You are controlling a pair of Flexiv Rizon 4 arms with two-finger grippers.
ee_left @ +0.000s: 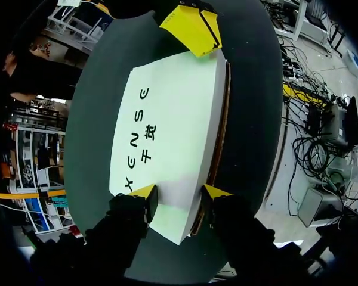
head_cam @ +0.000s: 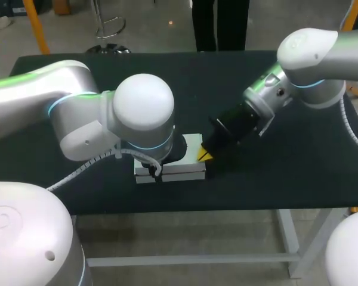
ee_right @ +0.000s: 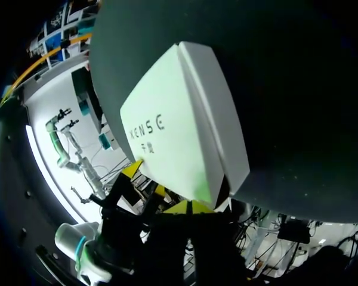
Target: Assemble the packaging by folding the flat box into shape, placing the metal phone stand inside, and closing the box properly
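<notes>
White box (head_cam: 192, 143) sits on dark bench (head_cam: 286, 179) near the front edge, printed face up. Brown cardboard edge shows along one long side in left wrist view. Left arm (head_cam: 77, 113) hangs over the box's front part, pointing down. Left jaws stand apart with the box's near end between them, one yellow fingertip (ee_left: 144, 192) to each side, but they are not yet clamped on the box. Right arm (head_cam: 322, 59) slants down from the far right to the box's opposite end. Right jaws are together, and their yellow fingertips (ee_right: 185, 207) touch the box's edge there.
</notes>
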